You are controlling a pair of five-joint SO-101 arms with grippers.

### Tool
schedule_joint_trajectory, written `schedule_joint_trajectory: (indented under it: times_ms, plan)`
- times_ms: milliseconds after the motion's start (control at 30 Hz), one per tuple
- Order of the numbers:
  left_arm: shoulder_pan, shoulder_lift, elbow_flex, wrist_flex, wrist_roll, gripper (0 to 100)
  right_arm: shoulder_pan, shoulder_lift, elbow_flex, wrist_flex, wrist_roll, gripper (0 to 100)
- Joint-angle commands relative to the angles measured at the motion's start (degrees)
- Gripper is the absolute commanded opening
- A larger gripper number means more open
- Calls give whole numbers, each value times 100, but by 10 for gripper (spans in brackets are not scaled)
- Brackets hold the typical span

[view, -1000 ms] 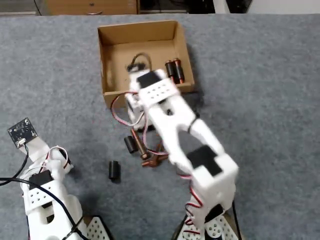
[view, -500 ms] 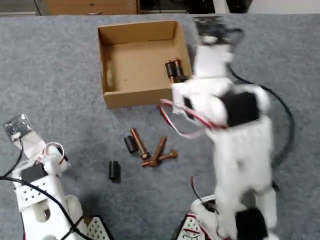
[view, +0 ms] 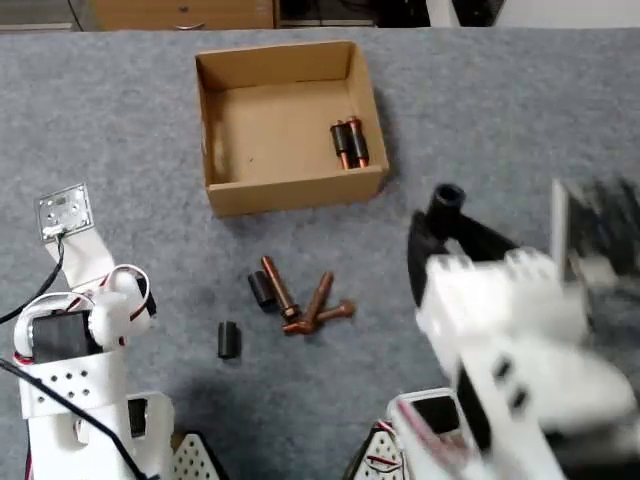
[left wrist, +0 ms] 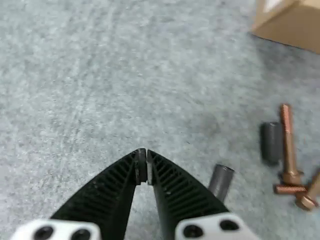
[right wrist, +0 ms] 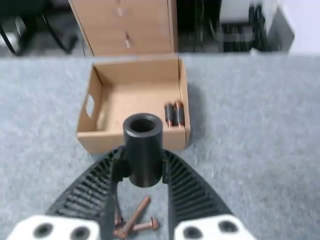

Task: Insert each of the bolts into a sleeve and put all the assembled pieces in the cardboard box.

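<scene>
— Where's the sleeve it's busy with?

— The held sleeve [right wrist: 143,142] stands upright with its open end up. The right gripper [right wrist: 143,161] has both black fingers clamped on its sides. From overhead it sits above the grey table [view: 500,90], off to the right of the cardboard box [view: 225,195] and well apart from it.

— Anything in the box?

— Two assembled pieces [view: 348,143], lying side by side close to the box's right wall.

— And the loose parts?

— Three copper bolts [view: 320,295] lie on the table in front of the box. Two of them meet near their heads. The first loose sleeve [view: 260,289] lies on its side right against the leftmost bolt. The second loose sleeve [view: 229,340] is a little apart from that cluster, nearer the left arm [view: 70,370].

— What's the left one doing?

— The left gripper [left wrist: 142,169] hangs low over bare table, its fingers together with nothing between them. The second loose sleeve is off to the right, well clear of the fingers.

— Anything else about?

— A wooden cabinet [right wrist: 125,25] stands beyond the far edge of the table.
</scene>
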Motion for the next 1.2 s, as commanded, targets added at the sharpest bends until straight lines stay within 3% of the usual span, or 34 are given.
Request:
schedule_joint_trajectory:
  times_ms: [0, 167, 400, 733, 1000, 1100, 1167]
  plan:
    - [466, -4, -651, 396, 26, 19, 75, -585, -48, 79, 70, 2]
    - [1310, 4, -1116, 853, 396, 19, 154, -1587, 1007, 70, 79, 2]
    - [2620, 453, -1547, 1046, 809, 19, 1147, -2510, 1842, 35, 79, 2]
    - [3332, 3160, -3279, 1591, 738, 19, 2185, -3319, 2466, 53, 79, 2]
    - [3604, 3916, -4642, 1582, 466, 19, 2703, -3644, 2862, 35, 44, 2]
    - [3780, 4180, -4738, 1512, 633, 19, 2712, -3670, 3046, 53, 44, 2]
    - [3895, 4479, -4703, 1327, 1222, 19, 2721, -3670, 3125, 53, -88, 2]
